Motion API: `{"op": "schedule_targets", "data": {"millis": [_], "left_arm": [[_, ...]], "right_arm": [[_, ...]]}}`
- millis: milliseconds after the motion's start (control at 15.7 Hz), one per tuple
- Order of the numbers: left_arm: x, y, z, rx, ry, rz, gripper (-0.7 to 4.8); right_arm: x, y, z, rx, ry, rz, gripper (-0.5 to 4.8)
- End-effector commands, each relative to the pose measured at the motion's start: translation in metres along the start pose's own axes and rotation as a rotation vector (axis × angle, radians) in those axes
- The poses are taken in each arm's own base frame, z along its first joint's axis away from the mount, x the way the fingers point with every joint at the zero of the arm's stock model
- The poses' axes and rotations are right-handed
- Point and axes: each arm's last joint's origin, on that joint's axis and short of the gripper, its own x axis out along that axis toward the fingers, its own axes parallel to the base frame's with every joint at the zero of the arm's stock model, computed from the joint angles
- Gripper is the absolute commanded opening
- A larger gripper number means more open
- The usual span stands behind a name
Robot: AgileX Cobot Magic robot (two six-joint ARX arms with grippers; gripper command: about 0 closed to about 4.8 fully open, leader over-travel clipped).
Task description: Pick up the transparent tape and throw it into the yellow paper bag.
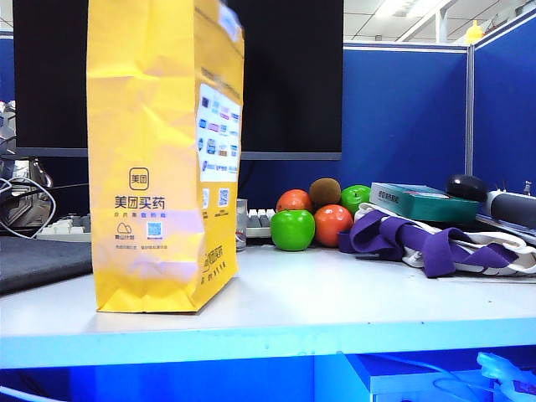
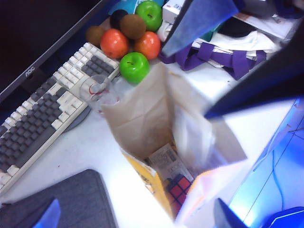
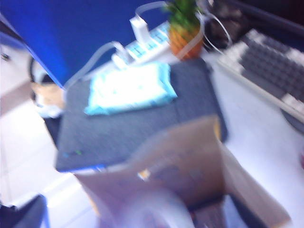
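White table (image 1: 335, 293) is shown: over the yellow paper bag (image 1: 151, 167), left tool (image 2: 185, 83) is spread wide, empty; right tool is (image 3: 137, 221) opening wide. Transparent tape (image 3: 154, 206) is judged light, stiff, best pinched across its rim.

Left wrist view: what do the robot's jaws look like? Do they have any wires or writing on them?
The right gripper, above the yellow paper bag, has two long, flat, pointed jaws. They look dark blue to almost black, smooth and plain, with no wires or writing showing. Of the left gripper, also by the bag, only blurry fingertips show. The exterior view shows no arms.
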Motion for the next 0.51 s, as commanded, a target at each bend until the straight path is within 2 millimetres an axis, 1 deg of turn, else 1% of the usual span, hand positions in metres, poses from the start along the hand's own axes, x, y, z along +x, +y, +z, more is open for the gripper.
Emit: {"op": "schedule_targets", "data": {"millis": [64, 128, 191, 319, 383, 446, 510], "left_arm": [[-0.002, 0.001, 0.003, 0.015, -0.033, 0.014, 4.31], [-0.004, 0.001, 0.003, 0.028, -0.034, 0.034, 4.31], [-0.01, 0.001, 0.002, 0.03, -0.03, 0.087, 4.31], [-0.039, -0.003, -0.004, 0.033, -0.048, 0.228, 4.31], [-0.055, -0.006, -0.007, 0.03, -0.073, 0.269, 4.31], [-0.077, -0.011, -0.013, 0.015, -0.11, 0.325, 4.31], [-0.092, -0.015, -0.018, 0.002, -0.141, 0.364, 4.31]], "right_arm": [[-0.005, 0.003, 0.013, -0.065, -0.101, 0.023, 4.79], [-0.012, 0.001, 0.017, -0.076, -0.128, 0.007, 4.79], [-0.024, 0.0, 0.024, -0.088, -0.162, -0.018, 4.79], [-0.073, 0.007, 0.041, -0.134, -0.272, -0.136, 4.79], [-0.098, 0.012, 0.043, -0.156, -0.315, -0.172, 4.79], [-0.13, 0.025, 0.041, -0.203, -0.332, -0.219, 4.79], [-0.152, 0.037, 0.035, -0.251, -0.319, -0.265, 4.79]]}}
